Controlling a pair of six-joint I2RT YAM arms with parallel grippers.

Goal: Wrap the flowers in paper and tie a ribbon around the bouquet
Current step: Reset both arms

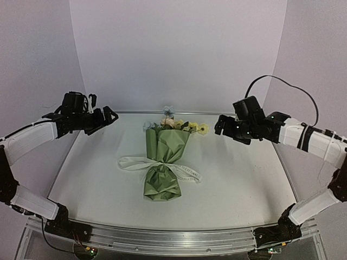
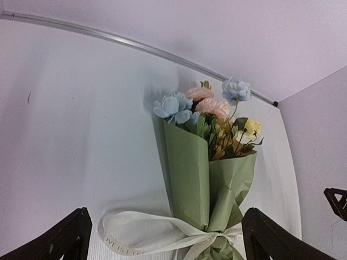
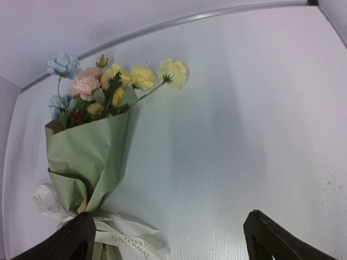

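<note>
left end effector (image 1: 107,116) hangs at nine o'clock, jaws spread, holding nothing; the bouquet (image 1: 165,149) lies mid-scene on the table (image 1: 238,179), blooms toward twelve, ribbon (image 1: 133,162) knotted at its waist; right end effector (image 1: 221,125), equally wide and empty, hangs at three o'clock; any retreat should lift clear of the ribbon's loose tails

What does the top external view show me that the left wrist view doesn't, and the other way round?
Only top external: the whole left arm and right arm, off to either side, and the full length of the bouquet, including the paper flaring out below the knot. Only left wrist: legible lettering on the ribbon, and the blue and pink flowers up close. Both: the bouquet lying on the table, with the ribbon tied around its narrow waist.
</note>
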